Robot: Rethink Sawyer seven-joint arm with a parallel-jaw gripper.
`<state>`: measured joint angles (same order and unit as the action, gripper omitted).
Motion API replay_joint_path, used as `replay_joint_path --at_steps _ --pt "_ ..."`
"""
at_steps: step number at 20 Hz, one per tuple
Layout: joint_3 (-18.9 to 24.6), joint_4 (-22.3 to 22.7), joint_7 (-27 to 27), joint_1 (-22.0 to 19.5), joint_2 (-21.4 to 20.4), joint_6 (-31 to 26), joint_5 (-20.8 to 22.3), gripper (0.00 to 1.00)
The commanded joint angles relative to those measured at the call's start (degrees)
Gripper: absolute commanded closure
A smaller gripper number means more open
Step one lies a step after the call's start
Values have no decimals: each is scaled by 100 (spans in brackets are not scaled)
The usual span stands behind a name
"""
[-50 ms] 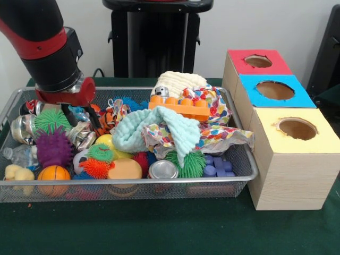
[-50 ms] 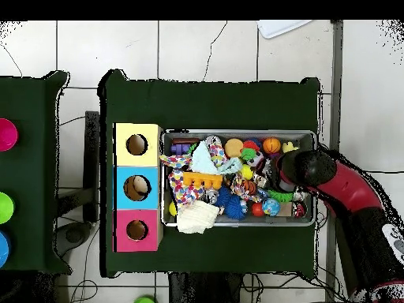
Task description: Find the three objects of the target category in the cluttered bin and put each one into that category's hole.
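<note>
Bin (image 1: 241,159) clutter under the claw (image 1: 79,119) — grip open and empty.

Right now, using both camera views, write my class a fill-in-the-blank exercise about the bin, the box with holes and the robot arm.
1. The box beside the wire bin has ____ round holes in its top.
2. In the front view, the hole nearest the camera sits in the ____ panel.
3. The toy brick lying on top of the cloths is ____.
4. In the front view, the arm reaches down into the bin's ____ end.

Missing words: three; yellow; orange; left
</note>
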<state>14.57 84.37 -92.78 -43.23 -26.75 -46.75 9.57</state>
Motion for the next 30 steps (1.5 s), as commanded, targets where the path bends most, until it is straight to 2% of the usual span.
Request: replay_joint_path --at_steps 1,17,30 --pt "-129 590 -684 138 -48 -179 -102 0" --pt "-205 1217 -911 195 -51 629 -155 0" --pt "-317 818 -628 137 320 783 19 0"
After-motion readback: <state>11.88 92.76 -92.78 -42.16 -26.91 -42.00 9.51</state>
